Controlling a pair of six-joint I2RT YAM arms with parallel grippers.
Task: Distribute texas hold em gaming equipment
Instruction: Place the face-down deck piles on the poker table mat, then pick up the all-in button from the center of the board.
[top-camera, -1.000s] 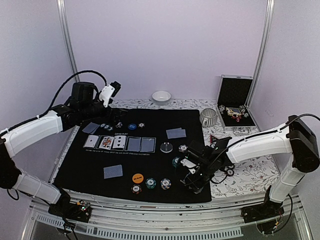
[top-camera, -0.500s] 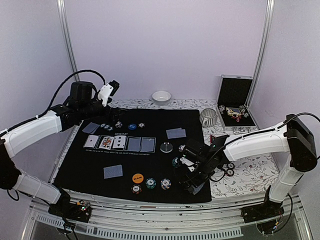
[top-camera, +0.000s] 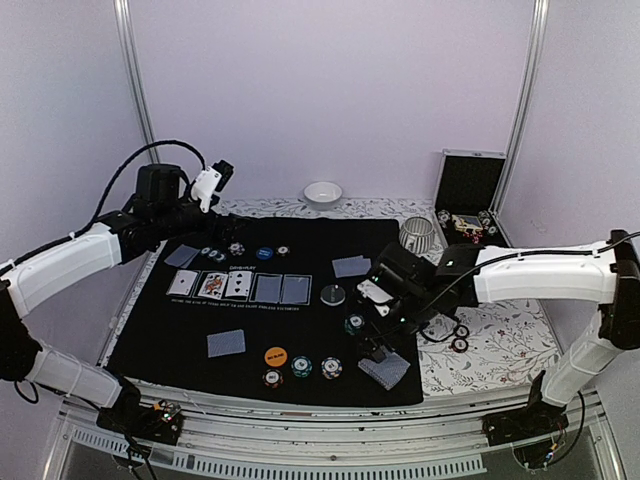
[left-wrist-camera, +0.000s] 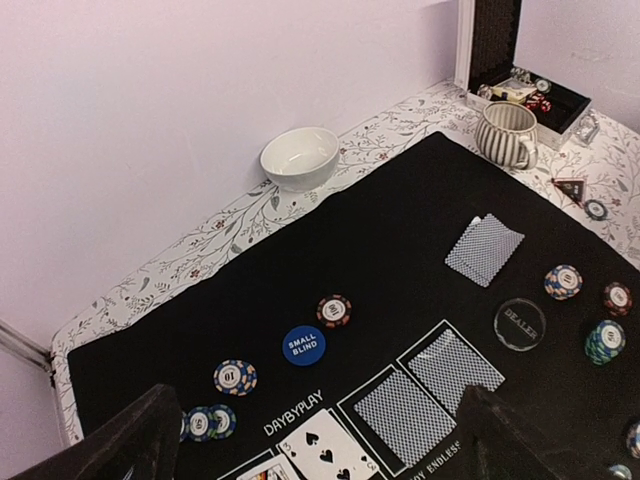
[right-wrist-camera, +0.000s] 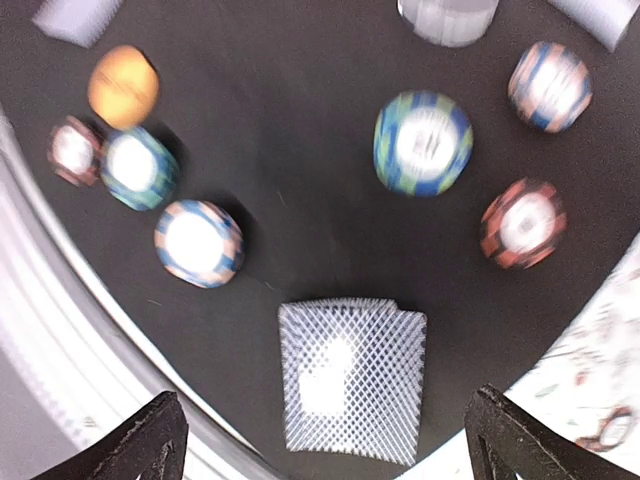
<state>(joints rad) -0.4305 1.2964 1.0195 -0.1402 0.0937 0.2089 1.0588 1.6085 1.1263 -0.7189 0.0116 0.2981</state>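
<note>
A pair of face-down blue-grey-backed cards (right-wrist-camera: 350, 385) lies on the black mat (top-camera: 300, 232) near its front right corner (top-camera: 385, 372). My right gripper (top-camera: 375, 345) hovers above them, open and empty (right-wrist-camera: 325, 440), with its fingers wide on either side. Striped poker chips (right-wrist-camera: 198, 243) and an orange disc (right-wrist-camera: 122, 86) lie to the left of the cards, and a green chip stack (right-wrist-camera: 422, 142) lies beyond them. My left gripper (top-camera: 215, 180) is open and raised over the far left of the mat (left-wrist-camera: 320, 445). Below it lie the blue small-blind disc (left-wrist-camera: 303, 345) and the board cards (left-wrist-camera: 420, 400). A red triangular marker (left-wrist-camera: 570, 187) lies off the mat.
A ribbed mug (top-camera: 418, 234) stands at the mat's far right corner and a white bowl (top-camera: 323, 193) behind the mat. An open chip case (top-camera: 470, 200) sits at the back right. Loose chips (top-camera: 460, 343) lie on the floral cloth under the right arm. The table's front rail (top-camera: 300, 425) is close to the cards.
My right gripper has opened, let the card pair go at the mat's front right, and drawn back and up. The left gripper has barely moved.
</note>
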